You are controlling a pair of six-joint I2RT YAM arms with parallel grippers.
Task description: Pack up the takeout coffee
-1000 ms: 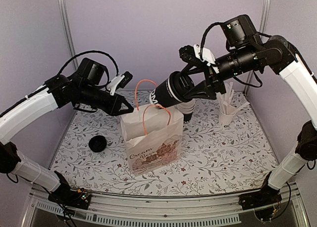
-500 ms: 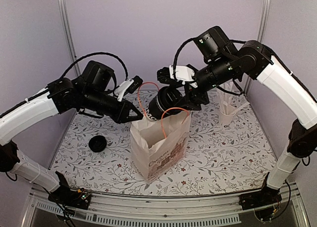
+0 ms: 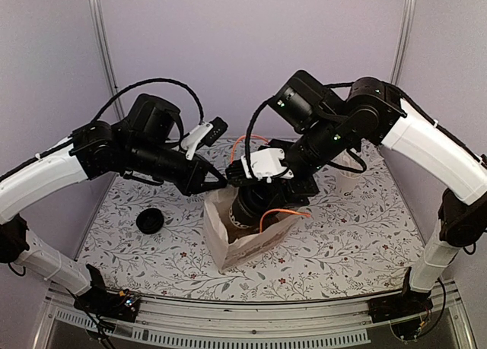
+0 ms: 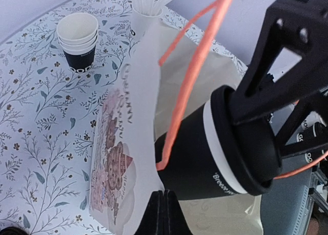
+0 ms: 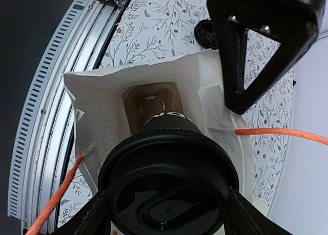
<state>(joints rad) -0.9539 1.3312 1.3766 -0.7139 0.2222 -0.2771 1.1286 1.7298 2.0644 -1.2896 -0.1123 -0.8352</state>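
A worktop (image 3: 350,235) covered in a white cloth with a leafy floral print fills the scene, with pale lilac walls behind it. Two robot arms with white and black segments reach in from the near edge and meet over the middle, the left arm (image 3: 46,174) coming from the left and the right arm (image 3: 426,147) from the right. Between them a white paper bag (image 3: 228,246) with orange cord handles and a brown printed picture on its side stands on the worktop, leaning, its mouth open upward. The left hand (image 3: 215,183) is closed, its black fingertips pressed together on the upper rim of the white paper bag, pinching the paper edge on the left side. The right hand (image 3: 259,193) is spread wide around the takeout coffee (image 3: 247,208), a small paper cup with a white upper part, a black lower band with white print and a black plastic lid, and it grips the cup near the lid. The cup is tilted, its black base already inside the bag's mouth and its lid end above the rim; one orange handle loops across it. Whether the base touches the bag's floor cannot be told. Well apart on the worktop stand a stack of nested lidless cups (image 4: 78,38), a white cup holding tall pale sticks (image 4: 146,15), and, left of the bag, a small black round object (image 3: 150,221).
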